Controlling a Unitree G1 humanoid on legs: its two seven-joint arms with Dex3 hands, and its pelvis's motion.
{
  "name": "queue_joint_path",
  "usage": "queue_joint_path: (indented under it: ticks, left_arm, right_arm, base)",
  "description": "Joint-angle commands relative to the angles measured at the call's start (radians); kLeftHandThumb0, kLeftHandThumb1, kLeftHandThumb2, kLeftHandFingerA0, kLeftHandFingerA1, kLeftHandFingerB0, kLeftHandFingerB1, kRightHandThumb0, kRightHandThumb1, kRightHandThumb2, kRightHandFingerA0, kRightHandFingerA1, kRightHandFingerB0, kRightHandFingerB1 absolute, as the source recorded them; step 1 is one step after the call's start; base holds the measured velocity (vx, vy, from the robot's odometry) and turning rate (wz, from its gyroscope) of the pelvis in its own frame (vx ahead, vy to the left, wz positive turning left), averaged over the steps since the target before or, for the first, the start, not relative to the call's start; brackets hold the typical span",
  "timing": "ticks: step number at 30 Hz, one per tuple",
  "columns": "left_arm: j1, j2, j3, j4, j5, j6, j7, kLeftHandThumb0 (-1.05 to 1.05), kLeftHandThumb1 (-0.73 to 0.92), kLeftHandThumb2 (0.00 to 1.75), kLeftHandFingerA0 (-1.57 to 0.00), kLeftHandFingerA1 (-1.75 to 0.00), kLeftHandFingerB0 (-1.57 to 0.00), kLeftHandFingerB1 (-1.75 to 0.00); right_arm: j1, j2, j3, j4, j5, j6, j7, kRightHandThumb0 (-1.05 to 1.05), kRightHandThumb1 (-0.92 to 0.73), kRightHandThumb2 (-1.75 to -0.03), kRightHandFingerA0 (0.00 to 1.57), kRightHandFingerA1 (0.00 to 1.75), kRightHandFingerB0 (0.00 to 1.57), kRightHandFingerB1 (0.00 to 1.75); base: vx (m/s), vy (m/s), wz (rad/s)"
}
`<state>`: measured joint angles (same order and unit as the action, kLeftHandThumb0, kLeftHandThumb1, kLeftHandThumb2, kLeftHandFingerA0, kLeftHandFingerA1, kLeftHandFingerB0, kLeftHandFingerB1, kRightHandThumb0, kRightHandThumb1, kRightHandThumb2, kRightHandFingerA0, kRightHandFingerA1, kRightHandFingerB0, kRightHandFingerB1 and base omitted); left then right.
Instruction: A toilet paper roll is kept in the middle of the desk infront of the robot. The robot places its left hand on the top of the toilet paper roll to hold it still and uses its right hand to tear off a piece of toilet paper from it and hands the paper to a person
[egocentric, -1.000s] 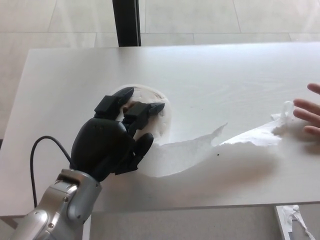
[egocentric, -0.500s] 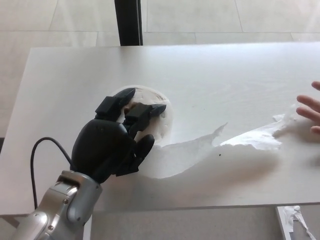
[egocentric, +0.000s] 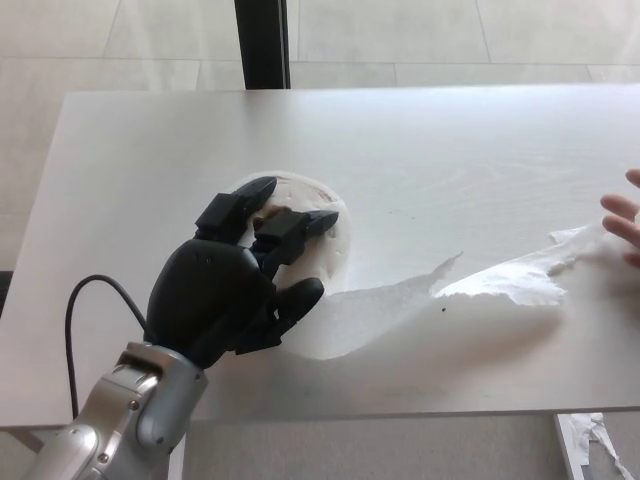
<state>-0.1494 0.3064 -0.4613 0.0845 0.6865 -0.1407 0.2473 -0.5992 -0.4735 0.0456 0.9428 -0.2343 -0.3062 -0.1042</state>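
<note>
1. Worktop (egocentric: 480, 160): wide and pale, carrying everything.
2. My left robot hand (egocentric: 240, 290) presses down on the toilet paper roll (egocentric: 325, 235), mid-worktop, fingers spread over its top; right robot hand out of view.
3. Torn paper (egocentric: 505, 285) lies right of the roll; a person's hand (egocentric: 625, 225) is near its far end. A weak grip could drop it.

Bright, even daylight; pale desk (egocentric: 480, 150) slightly washed out; soft shadows; mild overall blur.
</note>
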Motion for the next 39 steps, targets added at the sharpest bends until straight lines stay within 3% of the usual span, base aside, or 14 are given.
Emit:
queue_joint_path:
  ticks: [1, 2, 6, 7, 9, 10, 13, 14, 17, 29, 31, 35, 36, 39]
  left_arm:
    - [0.110, 0.034, -0.053, 0.081, -0.017, 0.098, -0.212, -0.60, 0.92, 0.67, -0.32, -0.45, -0.36, -0.39]
    - [0.111, 0.036, -0.051, 0.074, -0.019, 0.107, -0.224, -0.64, 0.76, 1.11, -0.25, -0.56, -0.30, -0.53]
    - [0.115, 0.041, -0.045, 0.074, -0.032, 0.097, -0.224, -0.60, 0.92, 0.68, -0.30, -0.45, -0.36, -0.38]
    - [0.118, 0.050, -0.043, 0.060, -0.031, 0.108, -0.242, -0.65, 0.77, 1.12, -0.24, -0.54, -0.29, -0.53]
    - [0.119, 0.052, -0.042, 0.058, -0.031, 0.110, -0.244, -0.65, 0.77, 1.12, -0.24, -0.54, -0.29, -0.53]
    - [0.119, 0.052, -0.041, 0.061, -0.031, 0.104, -0.238, -0.64, 0.76, 1.11, -0.25, -0.55, -0.31, -0.54]
    - [0.129, 0.052, -0.039, 0.065, -0.037, 0.087, -0.222, -0.64, 0.75, 1.11, -0.27, -0.56, -0.31, -0.54]
    - [0.130, 0.052, -0.039, 0.062, -0.037, 0.089, -0.223, -0.65, 0.76, 1.11, -0.26, -0.56, -0.31, -0.54]
    - [0.129, 0.049, -0.039, 0.068, -0.039, 0.092, -0.226, -0.61, 0.92, 0.67, -0.31, -0.44, -0.37, -0.38]
    - [0.115, 0.039, -0.036, 0.093, -0.044, 0.064, -0.198, -0.65, 0.74, 1.11, -0.30, -0.58, -0.30, -0.53]
    - [0.061, 0.030, -0.034, 0.094, -0.051, 0.090, -0.243, -0.66, 0.89, 0.67, -0.22, -0.50, -0.22, -0.35]
    - [-0.042, 0.003, -0.015, -0.036, -0.067, 0.339, -0.473, -1.01, 0.83, 1.20, 0.00, -0.20, -0.03, -0.02]
    - [-0.051, -0.001, -0.012, -0.046, -0.073, 0.350, -0.484, -0.92, 0.90, 0.77, 0.00, -0.06, 0.00, -0.17]
    - [-0.144, -0.041, 0.037, -0.093, -0.163, 0.408, -0.536, -0.91, 0.92, 0.71, 0.00, -0.13, 0.00, -0.10]
  right_arm:
    - [0.024, -0.053, 0.044, 0.055, -0.060, -0.003, 0.027, -0.15, -0.57, -1.05, 0.84, 1.61, 0.84, 1.20]
    - [0.022, -0.060, 0.052, 0.060, -0.072, -0.006, 0.011, -0.15, -0.63, -0.94, 0.85, 1.59, 0.84, 1.08]
    - [0.020, -0.075, 0.065, 0.077, -0.084, -0.025, -0.011, -0.16, -0.68, -0.86, 0.85, 1.58, 0.80, 1.18]
    - [0.027, -0.097, 0.079, 0.074, -0.114, -0.051, -0.050, -0.21, -0.70, -0.87, 0.88, 1.52, 0.80, 1.23]
    - [0.026, -0.100, 0.083, 0.076, -0.117, -0.056, -0.056, -0.21, -0.70, -0.87, 0.88, 1.52, 0.80, 1.23]
    - [0.027, -0.106, 0.094, 0.069, -0.136, -0.050, -0.080, -0.25, -0.77, -0.66, 0.70, 1.44, 0.63, 0.56]
    - [0.007, -0.144, 0.230, 0.023, -0.332, 0.096, -0.200, -0.77, -0.53, -0.85, 0.00, 0.07, 0.06, 0.25]
    - [0.002, -0.149, 0.253, 0.003, -0.361, 0.134, -0.204, -0.81, -0.58, -0.86, 0.00, 0.00, 0.02, 0.18]
    - [-0.001, -0.147, 0.271, -0.031, -0.377, 0.167, -0.241, -1.05, -0.68, -1.02, 0.00, 0.15, 0.00, 0.07]
    - [0.066, -0.136, 0.212, -0.302, -0.396, 0.282, -0.303, -1.02, -0.61, -0.88, 0.00, 0.00, 0.00, 0.11]
    - [0.083, -0.151, 0.189, -0.344, -0.389, 0.288, -0.289, -1.03, -0.62, -0.88, 0.00, 0.00, 0.00, 0.09]
    - [0.120, -0.156, 0.153, -0.410, -0.355, 0.265, -0.249, -1.05, -0.64, -1.03, 0.00, 0.23, 0.00, 0.09]
    - [0.124, -0.156, 0.151, -0.415, -0.355, 0.264, -0.245, -1.02, -0.61, -0.87, 0.00, 0.00, 0.00, 0.08]
    - [0.140, -0.143, 0.145, -0.436, -0.345, 0.275, -0.231, -1.05, -0.66, -1.05, 0.00, 0.26, 0.00, 0.11]
  base:
    - [0.00, 0.000, 0.00]
    - [0.00, 0.000, 0.00]
    - [0.00, 0.000, 0.00]
    - [0.00, 0.000, 0.00]
    - [0.00, 0.000, 0.00]
    - [0.00, 0.000, 0.00]
    - [0.00, 0.000, 0.00]
    - [0.00, 0.000, 0.00]
    - [0.00, 0.000, 0.00]
    - [0.00, 0.000, 0.00]
    - [0.00, 0.000, 0.00]
    - [0.00, 0.000, 0.00]
    - [0.00, 0.000, 0.00]
    - [0.00, 0.000, 0.00]
